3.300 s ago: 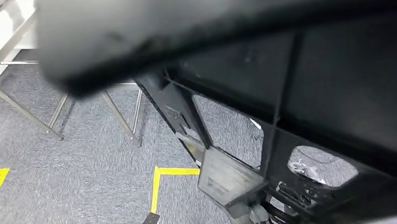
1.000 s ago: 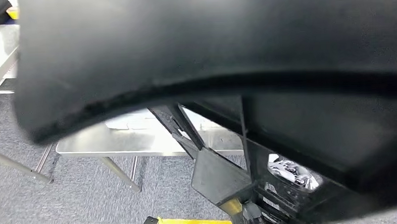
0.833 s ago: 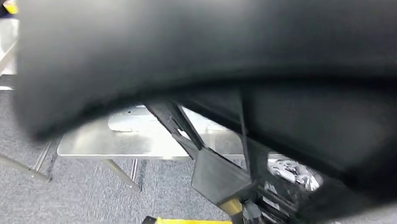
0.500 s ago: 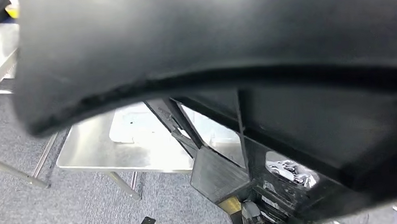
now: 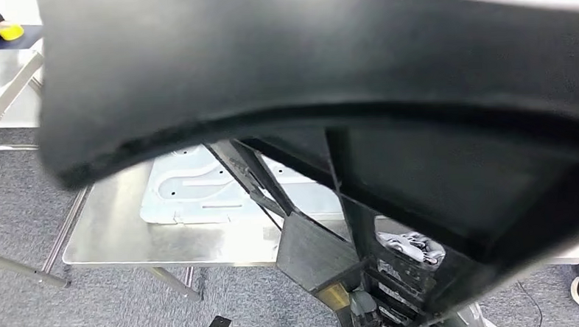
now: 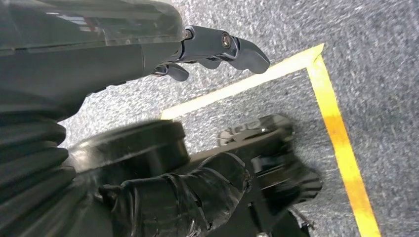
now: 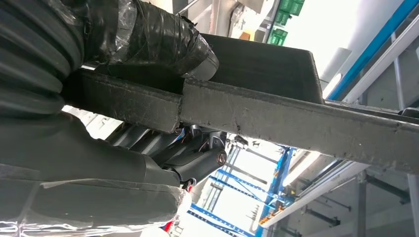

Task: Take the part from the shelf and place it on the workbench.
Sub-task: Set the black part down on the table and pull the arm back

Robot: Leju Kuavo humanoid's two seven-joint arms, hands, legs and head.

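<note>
Part (image 5: 356,65), a big black moulded panel with ribs and cut-outs, spans the top and right of the head view, blurred along its near edge and hiding most of the steel workbench (image 5: 120,237) at lower left. In the right wrist view the right hand (image 7: 163,98) clamps the panel's rim between thumb and fingers. The left hand (image 6: 197,49) hangs over grey carpet (image 6: 375,44), fingers loosely extended, gripping nothing.
</note>
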